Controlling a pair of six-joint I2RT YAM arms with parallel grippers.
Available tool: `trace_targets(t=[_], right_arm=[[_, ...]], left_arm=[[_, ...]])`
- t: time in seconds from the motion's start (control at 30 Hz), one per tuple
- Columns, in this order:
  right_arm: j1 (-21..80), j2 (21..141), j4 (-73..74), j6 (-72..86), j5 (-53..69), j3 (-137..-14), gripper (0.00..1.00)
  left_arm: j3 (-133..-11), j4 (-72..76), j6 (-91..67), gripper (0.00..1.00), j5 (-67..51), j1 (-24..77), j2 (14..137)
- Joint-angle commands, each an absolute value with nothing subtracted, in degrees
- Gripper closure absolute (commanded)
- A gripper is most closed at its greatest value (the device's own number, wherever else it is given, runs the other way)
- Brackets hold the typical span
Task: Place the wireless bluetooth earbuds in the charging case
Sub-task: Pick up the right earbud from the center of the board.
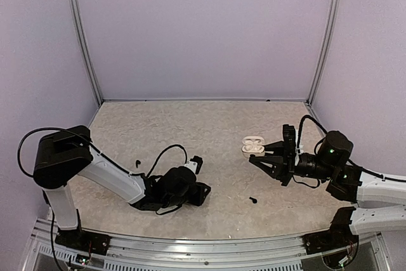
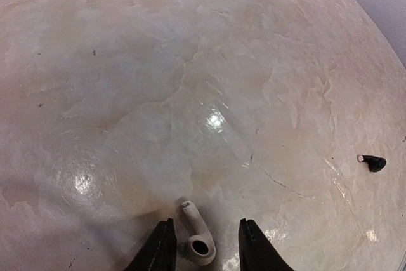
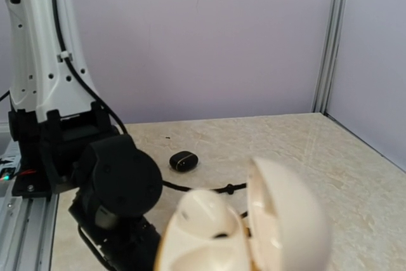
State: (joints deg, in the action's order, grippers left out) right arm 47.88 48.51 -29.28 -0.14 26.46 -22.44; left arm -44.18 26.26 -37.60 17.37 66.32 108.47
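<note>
1. Straddling a white earbud (image 2: 198, 239), the left hand (image 2: 207, 233) sits low over the surface (image 1: 190, 125). Its two fingers are apart, one on each side of the bud, and neither visibly presses on it.
2. That stance suits a pinch across the bud's narrow width. I judge this to be the pick-up step, with the grasp not yet made.
3. The white earbud lies flat on the surface at 6 o'clock in the left wrist view. Its stem points toward 11 o'clock and its rounded head, with a dark round opening, faces the camera.
4. It is glossy, smooth and narrow along its stem, so a squeeze that lands off-centre could make it slip or flick away.
5. The right hand (image 1: 261, 154) is closed on the white charging case (image 1: 253, 146), holding it clear of the surface at about 3 o'clock in the top view.
6. The case is hinged open, with its lid swung aside and its hollow side exposed. Holding it this way probably lets the left arm bring a bud straight to it.
7. In the right wrist view the case fills the near foreground out of focus, so I cannot tell whether any socket is filled.
8. A black earbud (image 2: 373, 163) lies loose at 3 o'clock in the left wrist view, well apart from the white one.
9. A closed black case (image 3: 184, 160) rests on the surface beyond the left arm.
</note>
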Motion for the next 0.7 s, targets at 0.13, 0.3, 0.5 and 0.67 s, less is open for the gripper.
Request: trace_targets(t=[0.13,0.3,0.5,0.67], right_arm=[[47.53,47.25,-29.19,-0.23,25.71,-21.81,1.0],[47.49,47.24,-29.01,-0.19,25.81,-21.8,1.0],[47.57,47.17,-28.84,-0.16,26.06,-21.87,1.0],[47.54,47.2,-28.49,-0.18,25.97,-22.0,1.0]], left_arm=[[-36.53,28.18,-22.87,0.59,8.59,63.17,104.06],[-31.58,33.36,-11.88,0.59,5.01,63.0,100.38],[-29.41,39.49,-1.35,0.59,-3.14,62.06,101.2],[-31.91,39.41,2.32,0.59,-4.77,60.05,104.27]])
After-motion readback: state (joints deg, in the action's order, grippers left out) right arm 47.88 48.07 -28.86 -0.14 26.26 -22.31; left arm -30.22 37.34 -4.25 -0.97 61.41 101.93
